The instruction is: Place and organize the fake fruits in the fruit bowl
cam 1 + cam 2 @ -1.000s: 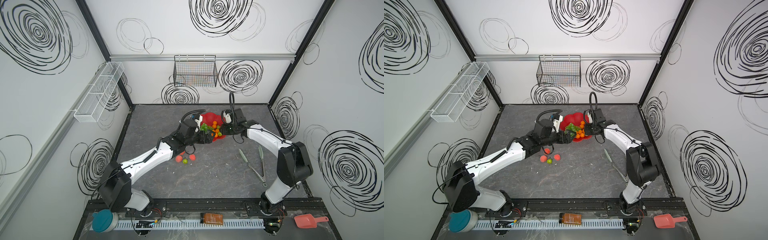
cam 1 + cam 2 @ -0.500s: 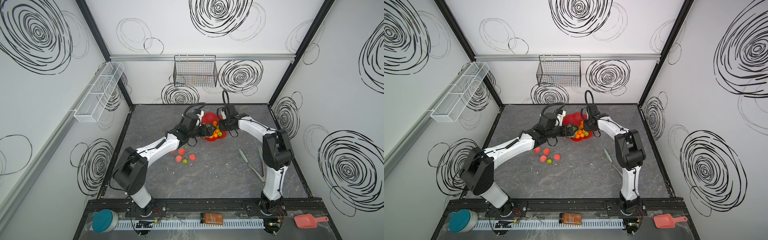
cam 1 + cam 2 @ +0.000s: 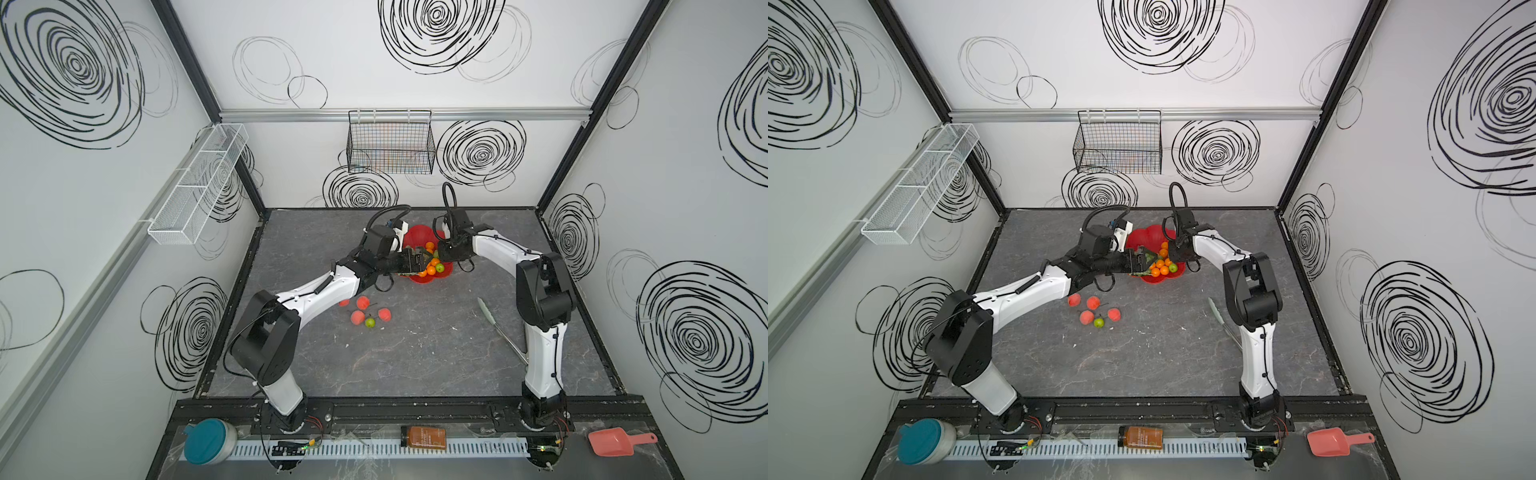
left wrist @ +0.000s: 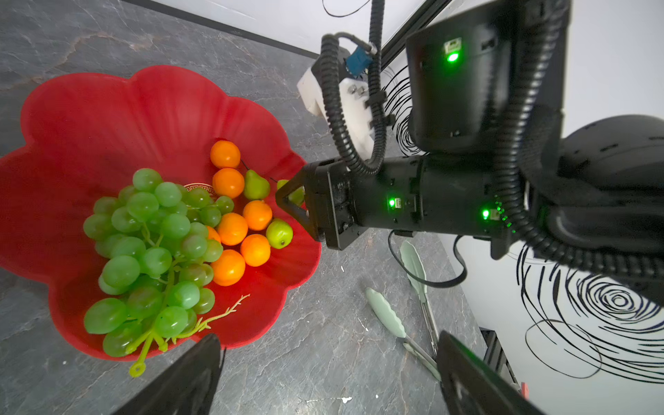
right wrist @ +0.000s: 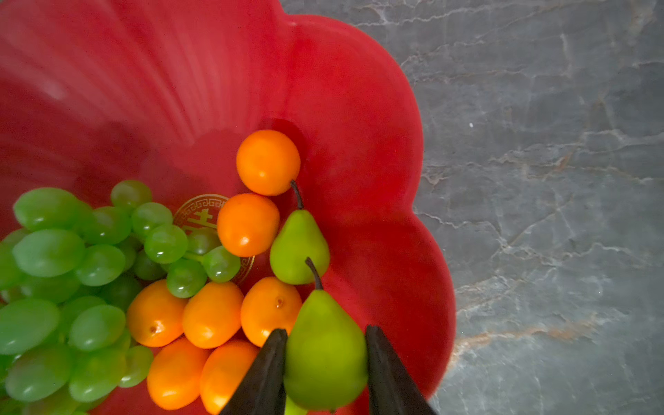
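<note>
The red flower-shaped fruit bowl [image 3: 420, 232] [image 3: 1147, 237] [image 4: 107, 118] [image 5: 341, 90] holds a bunch of green grapes [image 4: 154, 251] [image 5: 72, 287], several oranges [image 4: 233, 230] [image 5: 248, 224] and a green pear [image 5: 298, 248]. My right gripper [image 5: 326, 373] [image 3: 439, 256] [image 4: 287, 201] hangs over the bowl's side, shut on another green pear [image 5: 325, 352]. My left gripper [image 4: 328, 373] [image 3: 422, 262] is open and empty, just past the bowl's rim beside the grapes. Several peaches [image 3: 363, 302] [image 3: 1093, 302] and a small green fruit [image 3: 370, 323] lie on the table in front of the bowl.
Pale-green tongs [image 3: 494, 328] [image 4: 402, 316] lie on the table right of the bowl, near the right arm's base. A black wire basket [image 3: 390, 145] and a white mesh shelf [image 3: 199, 183] hang on the walls. A pink scoop [image 3: 619, 441], a bottle [image 3: 423, 437] and a teal-lidded jar [image 3: 205, 440] sit on the front ledge.
Both arms' elbows have swung inward. The right gripper is still at the bowl's right side with the pear in it. The left gripper stays open at the bowl's rim.
</note>
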Robot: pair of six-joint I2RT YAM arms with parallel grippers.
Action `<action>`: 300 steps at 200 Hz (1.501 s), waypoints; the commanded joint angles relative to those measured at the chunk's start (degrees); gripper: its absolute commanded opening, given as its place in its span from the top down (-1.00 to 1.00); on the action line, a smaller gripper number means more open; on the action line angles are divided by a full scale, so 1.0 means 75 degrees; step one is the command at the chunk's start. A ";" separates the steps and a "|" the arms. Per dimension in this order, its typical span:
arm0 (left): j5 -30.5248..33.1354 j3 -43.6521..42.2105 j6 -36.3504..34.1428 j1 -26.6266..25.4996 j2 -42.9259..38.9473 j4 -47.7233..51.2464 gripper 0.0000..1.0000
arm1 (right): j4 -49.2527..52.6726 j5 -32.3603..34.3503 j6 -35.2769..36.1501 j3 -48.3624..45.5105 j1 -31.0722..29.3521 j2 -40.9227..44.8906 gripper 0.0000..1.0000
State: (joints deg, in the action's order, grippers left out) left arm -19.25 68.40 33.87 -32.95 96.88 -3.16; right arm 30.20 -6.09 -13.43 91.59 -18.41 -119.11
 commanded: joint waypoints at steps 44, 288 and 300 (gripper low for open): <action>-0.0095 0.0125 0.0102 0.0104 0.0102 -0.0207 -0.92 | 0.0218 0.0027 0.0093 0.0233 0.0097 -0.0162 0.15; 0.0722 -0.2929 0.0138 0.2045 -0.5290 0.3103 -0.92 | -0.0989 0.0044 -0.0664 -0.2136 -0.2991 0.3037 0.14; 0.0658 -0.3134 0.0130 0.2196 -0.5586 0.3355 -0.92 | -0.1055 0.0064 -0.0749 -0.2159 -0.3321 0.2986 0.14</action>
State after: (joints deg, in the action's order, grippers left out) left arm -14.02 47.31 34.50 -18.37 58.92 17.28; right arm 24.97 -6.98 -17.37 76.16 -39.55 -98.63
